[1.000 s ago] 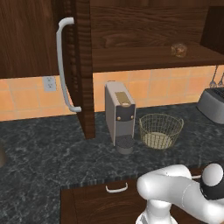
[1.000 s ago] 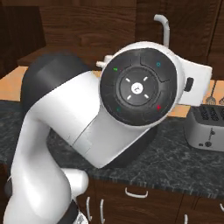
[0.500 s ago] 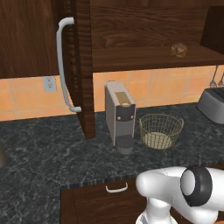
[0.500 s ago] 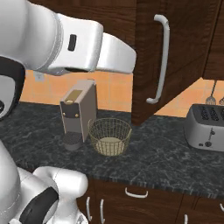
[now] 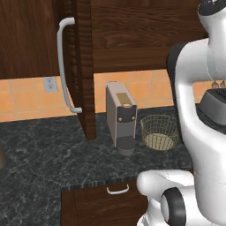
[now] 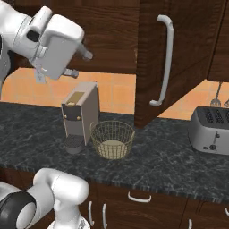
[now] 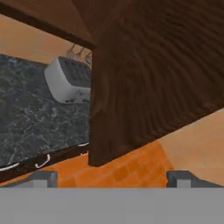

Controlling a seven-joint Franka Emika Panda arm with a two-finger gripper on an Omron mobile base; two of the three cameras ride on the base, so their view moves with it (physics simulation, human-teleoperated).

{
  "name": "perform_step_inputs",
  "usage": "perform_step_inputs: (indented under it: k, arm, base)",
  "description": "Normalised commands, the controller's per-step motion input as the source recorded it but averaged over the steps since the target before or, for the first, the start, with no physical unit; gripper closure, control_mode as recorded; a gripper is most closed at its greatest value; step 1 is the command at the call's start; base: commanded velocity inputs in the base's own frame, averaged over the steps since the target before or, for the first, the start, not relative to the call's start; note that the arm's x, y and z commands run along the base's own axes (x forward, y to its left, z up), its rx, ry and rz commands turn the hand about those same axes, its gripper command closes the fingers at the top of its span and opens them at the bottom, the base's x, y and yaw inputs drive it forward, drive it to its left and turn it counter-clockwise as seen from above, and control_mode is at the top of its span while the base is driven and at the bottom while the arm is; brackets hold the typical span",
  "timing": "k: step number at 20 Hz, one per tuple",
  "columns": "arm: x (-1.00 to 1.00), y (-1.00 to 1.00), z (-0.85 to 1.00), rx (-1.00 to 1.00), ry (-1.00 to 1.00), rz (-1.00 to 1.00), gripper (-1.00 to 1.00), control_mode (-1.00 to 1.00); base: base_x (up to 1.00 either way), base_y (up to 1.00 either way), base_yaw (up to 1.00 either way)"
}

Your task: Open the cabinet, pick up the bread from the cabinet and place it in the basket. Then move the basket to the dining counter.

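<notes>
The cabinet's dark wood door (image 5: 84,66) stands swung open, its long curved handle (image 6: 164,60) facing the room. My gripper (image 6: 79,63) hangs high at the left of the right base view, in front of the cabinet and above the coffee machine, open and empty. In the hand view its fingertips (image 7: 41,178) stand wide apart, looking at the open door (image 7: 144,78). The wire basket (image 5: 160,132) (image 6: 112,138) sits on the black granite counter beside the coffee machine, with nothing in it. The bread is hidden behind my arm. The dining counter is out of view.
A grey coffee machine (image 6: 80,116) stands just left of the basket. A silver toaster (image 6: 210,129) sits at the right end of the counter (image 6: 161,165). Below the counter's edge are drawers with short handles (image 5: 118,190). My white arm (image 5: 198,110) covers the right of the left base view.
The arm has risen from low in front of the base up to cabinet height, and now covers the shelf where the bread showed. The jaws have spread wider.
</notes>
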Motion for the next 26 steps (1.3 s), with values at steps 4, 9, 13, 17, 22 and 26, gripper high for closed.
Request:
perform_step_inputs:
  k: [4, 9, 13, 17, 22, 26]
  arm:
    - [1.00, -0.17, -0.40, -0.30, 0.62, -0.28, -1.00, -1.00]
    - [0.86, -0.63, -0.02, -0.11, 0.55, -0.13, -1.00, -1.00]
    - [0.48, -1.00, 0.00, 0.00, 0.35, -0.12, -1.00, -1.00]
    - [0.39, -1.00, 0.00, 0.00, 0.28, -0.12, -1.00, -1.00]
    - [0.13, -1.00, 0.00, 0.03, 0.18, -0.11, -1.00, -1.00]
    - [-0.01, -1.00, 0.00, 0.17, 0.00, 0.00, -1.00, -1.00]
  base:
    - [0.00, 0.00, 0.00]
    - [0.00, 0.00, 0.00]
    - [0.00, 0.00, 0.00]
    - [0.00, 0.00, 0.00]
    - [0.00, 0.00, 0.00]
    - [0.00, 0.00, 0.00]
